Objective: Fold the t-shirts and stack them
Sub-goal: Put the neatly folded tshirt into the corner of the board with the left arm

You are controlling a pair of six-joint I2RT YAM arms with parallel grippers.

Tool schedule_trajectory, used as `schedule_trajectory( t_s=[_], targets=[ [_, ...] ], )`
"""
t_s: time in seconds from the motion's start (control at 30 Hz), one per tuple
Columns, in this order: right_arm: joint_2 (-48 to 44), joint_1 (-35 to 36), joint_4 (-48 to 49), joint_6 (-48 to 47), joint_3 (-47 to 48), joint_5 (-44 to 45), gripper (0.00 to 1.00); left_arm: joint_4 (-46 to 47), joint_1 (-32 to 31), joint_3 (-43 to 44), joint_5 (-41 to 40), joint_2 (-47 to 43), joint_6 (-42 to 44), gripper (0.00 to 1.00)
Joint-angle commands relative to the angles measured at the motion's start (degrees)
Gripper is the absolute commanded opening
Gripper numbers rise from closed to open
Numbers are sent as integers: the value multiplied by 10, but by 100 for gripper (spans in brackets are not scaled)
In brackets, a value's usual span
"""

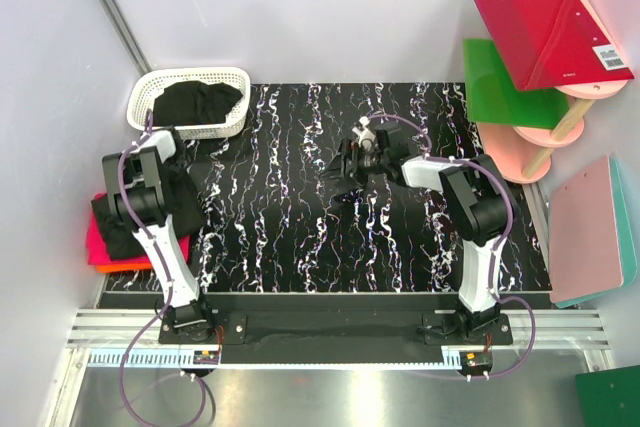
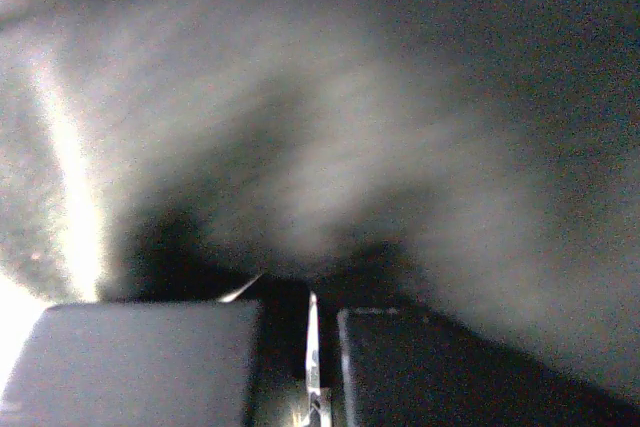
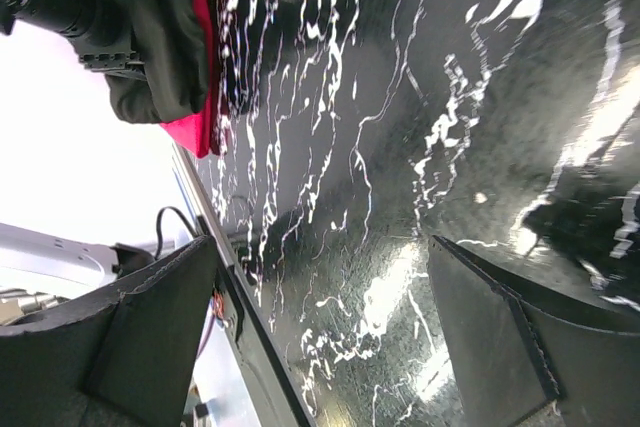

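**Stack crowding the left edge, open room mid-table**

Just nearer than the white lattice basket (image 1: 236,76), a soft black t-shirt (image 1: 186,203) is lying on folded hot-pink (image 1: 97,242) and orange (image 1: 128,267) t-shirts, overhanging the table's (image 1: 300,237) left edge. The left gripper (image 2: 300,315) is pressing, jaws together, against fuzzy dark cloth. Well right of the basket, the right gripper (image 1: 340,169) is hanging wide and empty over glossy white-veined tabletop. Another crumpled black t-shirt (image 1: 196,103) is filling the basket.

White lattice basket (image 1: 200,131) on far-left corner of marbled table (image 1: 300,207); red board (image 1: 545,32) over green board (image 1: 495,82), far right.
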Motion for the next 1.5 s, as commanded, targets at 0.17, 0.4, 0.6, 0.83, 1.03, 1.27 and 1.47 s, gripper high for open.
schedule_trajectory(
  t_s=[0.17,0.4,0.6,0.83,1.03,1.27,1.47],
  targets=[
    [-52,-21,-1,-9,-3,0,94,68,-5,77,48,51,36,0],
    [-51,-22,-2,-10,-1,0,94,116,-24,13,59,-150,40,4],
    [-53,-21,6,-10,-11,6,94,219,-45,-108,126,-444,69,76],
    [-39,-14,18,5,-5,-6,93,177,-40,-166,4,-512,27,99],
    [-50,-4,-7,-9,4,-3,93,136,-16,-151,-28,-440,4,99],
    [-48,-2,-6,-4,-3,-12,93,133,23,-143,-16,-380,2,99],
    [-49,-3,-5,-4,-5,-21,93,166,53,-159,-2,-352,16,99]
  ],
)
